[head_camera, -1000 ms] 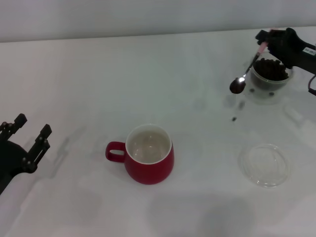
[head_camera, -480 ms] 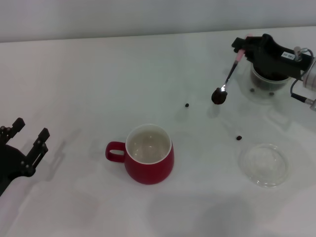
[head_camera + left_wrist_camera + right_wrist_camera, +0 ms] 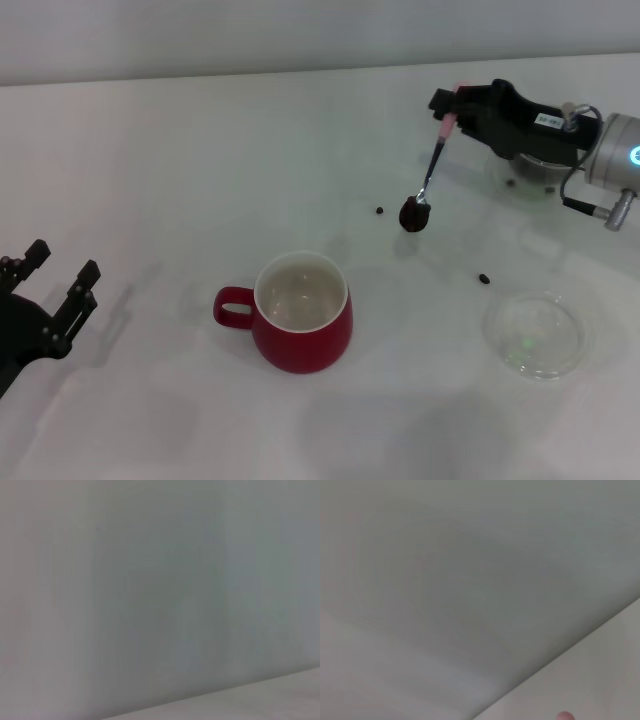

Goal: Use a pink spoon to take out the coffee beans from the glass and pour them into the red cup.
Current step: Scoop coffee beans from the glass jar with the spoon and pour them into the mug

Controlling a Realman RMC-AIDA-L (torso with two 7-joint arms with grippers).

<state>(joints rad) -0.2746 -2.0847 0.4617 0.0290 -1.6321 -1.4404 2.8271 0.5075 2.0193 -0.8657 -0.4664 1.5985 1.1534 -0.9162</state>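
In the head view my right gripper point(image 3: 450, 105) is shut on the pink handle end of the pink spoon point(image 3: 430, 170), which hangs bowl-down above the table. Coffee beans point(image 3: 413, 214) fill the spoon's bowl. The spoon is to the right of and beyond the red cup point(image 3: 300, 312), which stands upright in the middle with its white inside showing no beans. The glass point(image 3: 535, 175) is mostly hidden behind my right arm at the far right. Four loose beans point(image 3: 380, 211) lie on the table. My left gripper point(image 3: 62, 270) is open and parked at the left edge.
A shallow clear round dish point(image 3: 531, 334) lies near the front right. One spilled bean point(image 3: 483, 279) lies between the dish and the spoon. The white table point(image 3: 180, 150) ends at a pale wall behind. The pink handle tip point(image 3: 564, 716) shows in the right wrist view.
My right gripper has carried the loaded spoon leftward from the glass toward the red cup. Beans have fallen from it onto the table. The left arm has stayed put.
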